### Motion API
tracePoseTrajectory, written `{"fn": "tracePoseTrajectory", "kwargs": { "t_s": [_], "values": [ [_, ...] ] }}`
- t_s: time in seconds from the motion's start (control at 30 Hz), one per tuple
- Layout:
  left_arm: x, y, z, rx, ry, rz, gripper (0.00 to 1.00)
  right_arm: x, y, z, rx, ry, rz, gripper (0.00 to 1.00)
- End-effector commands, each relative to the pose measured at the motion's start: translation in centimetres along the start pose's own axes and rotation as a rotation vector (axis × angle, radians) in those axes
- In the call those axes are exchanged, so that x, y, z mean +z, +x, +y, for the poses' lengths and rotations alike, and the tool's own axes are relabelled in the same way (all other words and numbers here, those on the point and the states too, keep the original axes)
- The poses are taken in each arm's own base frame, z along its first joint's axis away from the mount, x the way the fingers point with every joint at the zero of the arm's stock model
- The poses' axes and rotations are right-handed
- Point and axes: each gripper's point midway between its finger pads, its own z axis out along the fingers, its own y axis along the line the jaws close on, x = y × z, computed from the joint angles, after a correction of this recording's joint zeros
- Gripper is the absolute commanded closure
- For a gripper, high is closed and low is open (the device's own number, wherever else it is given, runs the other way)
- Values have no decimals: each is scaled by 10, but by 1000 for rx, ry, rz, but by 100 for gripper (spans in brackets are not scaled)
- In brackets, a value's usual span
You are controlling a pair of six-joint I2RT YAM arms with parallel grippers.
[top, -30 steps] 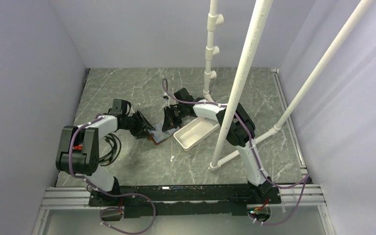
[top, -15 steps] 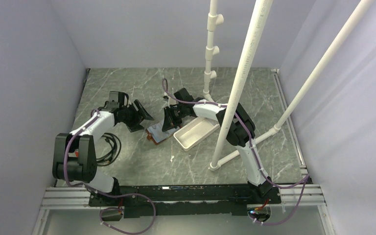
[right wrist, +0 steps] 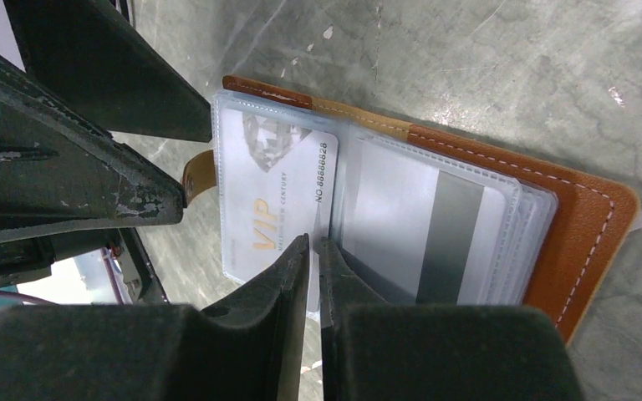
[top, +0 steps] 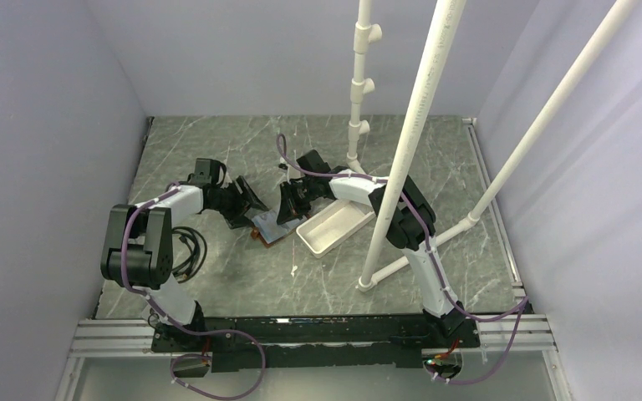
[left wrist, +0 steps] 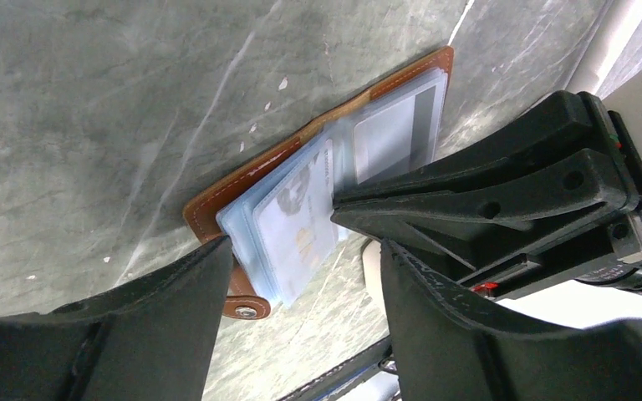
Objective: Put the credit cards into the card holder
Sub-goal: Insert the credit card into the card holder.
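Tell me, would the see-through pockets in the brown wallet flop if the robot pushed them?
Probably floppy: the clear pockets fan out in thin loose layers. The VIP card inside looks flat, likely stiffer. The card holder lies open and flat, so it would probably slide, not tip.

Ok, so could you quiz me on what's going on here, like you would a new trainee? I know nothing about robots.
1. True or false: the card holder lies folded shut.
2. Which gripper has its jaws wide apart? A) left gripper B) right gripper C) both
3. Fill in: the pale card inside the holder reads "___" in gold letters.
Key: 1 false, it lies open. 2 A; the right one is closed, its tips at the holder's middle. 3 VIP.
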Motion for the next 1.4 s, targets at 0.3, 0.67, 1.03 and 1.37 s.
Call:
{"fn": "tracePoseTrajectory", "kwargs": {
  "t_s": [0.3,0.67,1.03,1.37],
  "values": [
    [-9,12,-17,27,11,-23,26,10,5,-14,-9,41,21,89],
    [-27,12,-17,19,-31,-71,22,11,5,-16,-7,48,26,90],
    [-2,18,-22,43,-13,17,22,11,5,-16,-5,47,30,90],
    [-3,17,-29,59,22,-4,26,12,7,-17,-2,48,34,91]
  ]
}}
